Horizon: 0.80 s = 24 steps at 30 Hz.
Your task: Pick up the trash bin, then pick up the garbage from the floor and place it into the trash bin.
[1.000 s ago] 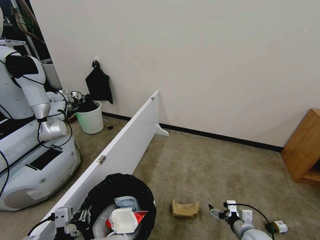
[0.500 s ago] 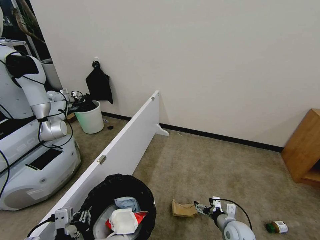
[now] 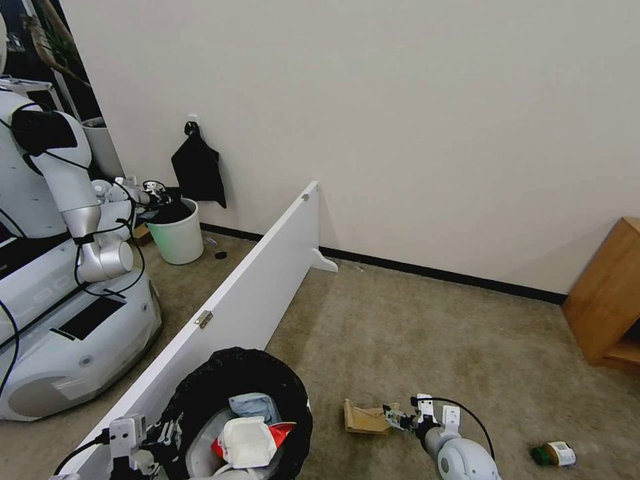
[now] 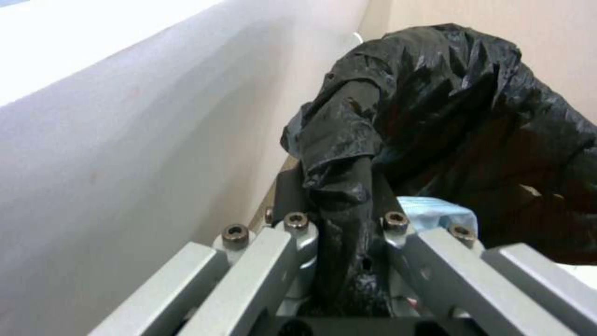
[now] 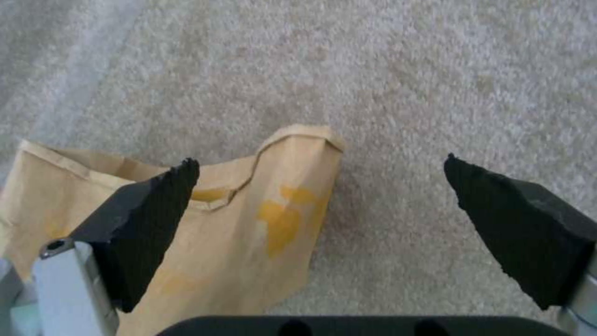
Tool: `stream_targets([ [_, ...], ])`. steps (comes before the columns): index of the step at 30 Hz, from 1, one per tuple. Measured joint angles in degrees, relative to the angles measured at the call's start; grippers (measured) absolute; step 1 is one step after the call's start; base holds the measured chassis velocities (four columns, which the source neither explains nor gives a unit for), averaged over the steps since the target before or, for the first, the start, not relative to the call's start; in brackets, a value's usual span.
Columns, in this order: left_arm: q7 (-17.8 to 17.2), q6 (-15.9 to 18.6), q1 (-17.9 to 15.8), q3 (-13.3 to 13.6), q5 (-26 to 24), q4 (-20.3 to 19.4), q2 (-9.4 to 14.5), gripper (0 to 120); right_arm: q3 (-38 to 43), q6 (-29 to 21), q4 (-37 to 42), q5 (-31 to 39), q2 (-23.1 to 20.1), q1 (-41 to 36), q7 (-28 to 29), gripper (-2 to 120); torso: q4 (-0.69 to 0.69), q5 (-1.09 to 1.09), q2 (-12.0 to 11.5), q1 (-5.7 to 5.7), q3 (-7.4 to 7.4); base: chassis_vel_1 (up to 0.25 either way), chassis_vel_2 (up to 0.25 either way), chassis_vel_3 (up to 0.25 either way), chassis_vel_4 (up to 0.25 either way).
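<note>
The trash bin (image 3: 200,393), lined with a crinkled black bag, hangs low at my left with white and red litter (image 3: 250,440) inside. My left gripper (image 3: 167,432) is shut on its rim; in the left wrist view the black bag (image 4: 460,116) is pinched between the fingers (image 4: 298,224). A torn brown paper bag (image 3: 363,417) lies on the carpet. My right gripper (image 3: 392,419) is open right at the bag's edge. In the right wrist view one finger (image 5: 149,219) hangs over the paper bag (image 5: 261,224) and the other is over bare carpet. A small green-capped bottle (image 3: 553,455) lies farther right.
A long white board (image 3: 260,287) stands on edge, running from beside the bin to the wall. Beyond it are another white robot (image 3: 60,280) and a white bin (image 3: 177,237). A wooden cabinet (image 3: 607,293) sits at the right. Open carpet lies between board and cabinet.
My right gripper has moved left across the carpet, away from the bottle and up to the paper bag. The other robot has shifted its white bin slightly left.
</note>
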Motion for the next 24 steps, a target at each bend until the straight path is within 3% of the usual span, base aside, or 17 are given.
stream_targets([
  [11, 0.07, 0.0, 0.15, 0.17, 0.27, 0.15, -0.07, 4, -0.48, -0.81, -2.54, 0.17, 1.16, 1.29, 0.4, 100, 0.0, 0.0, 0.0, 0.0, 0.0, 0.0, 0.0, 0.0, 0.0],
  [14, 0.11, 0.0, 0.17, 0.15, 0.28, 0.22, -0.02, 4, -0.5, -1.16, -2.57, 0.21, 1.22, 1.26, 0.64, 95, 0.0, 0.0, 0.0, 0.0, 0.0, 0.0, 0.0, 0.0, 0.0],
  [16, 0.15, 0.0, 0.17, 0.23, 0.34, 0.29, -0.04, 4, -0.5, -1.26, -2.53, 0.24, 1.18, 0.99, 0.79, 82, 0.0, 0.0, 0.0, 0.0, 0.0, 0.0, 0.0, 0.0, 0.0],
  [22, 0.21, -0.04, 0.1, 0.35, 0.38, 0.43, -0.02, 4, -0.39, -1.26, -2.48, 0.36, 1.08, 0.79, 0.82, 67, 0.0, 0.0, 0.0, 0.0, 0.0, 0.0, 0.0, 0.0, 0.0],
  [24, 0.26, -0.07, 0.11, 0.33, 0.39, 0.46, 0.08, 4, -0.27, -1.34, -2.48, 0.45, 0.93, 0.59, 0.83, 53, 0.0, -0.01, 0.0, 0.0, 0.0, 0.0, 0.0, 0.0, 0.0],
])
